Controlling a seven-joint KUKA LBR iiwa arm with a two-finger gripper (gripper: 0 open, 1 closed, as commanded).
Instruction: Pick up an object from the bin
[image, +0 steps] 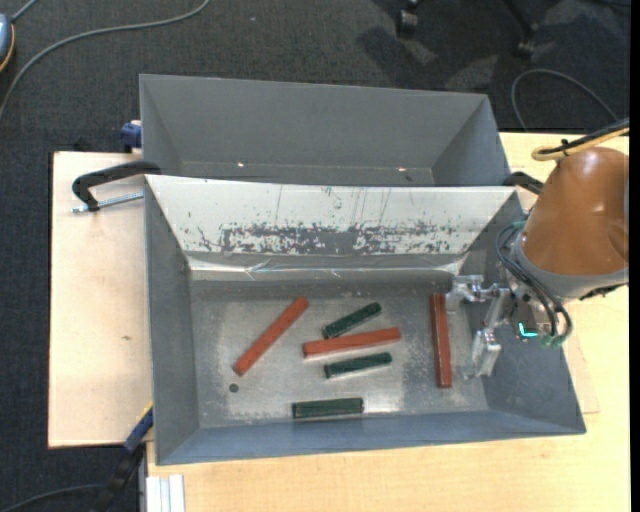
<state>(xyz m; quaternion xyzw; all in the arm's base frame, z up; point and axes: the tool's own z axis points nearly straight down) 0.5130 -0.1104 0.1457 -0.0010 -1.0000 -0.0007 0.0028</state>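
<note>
Camera view, arm (575, 225) from right, pincer (484, 352) low beside red stick (440, 340)

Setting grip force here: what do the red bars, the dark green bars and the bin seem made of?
Red bars: matte, even colour, straight edges; probably painted wood or plastic, unclear which. Dark green bars: same shape, duller, slightly mottled; likewise wood or plastic. Bin: grey sheet metal, flat folded walls, back wall scuffed.
</note>
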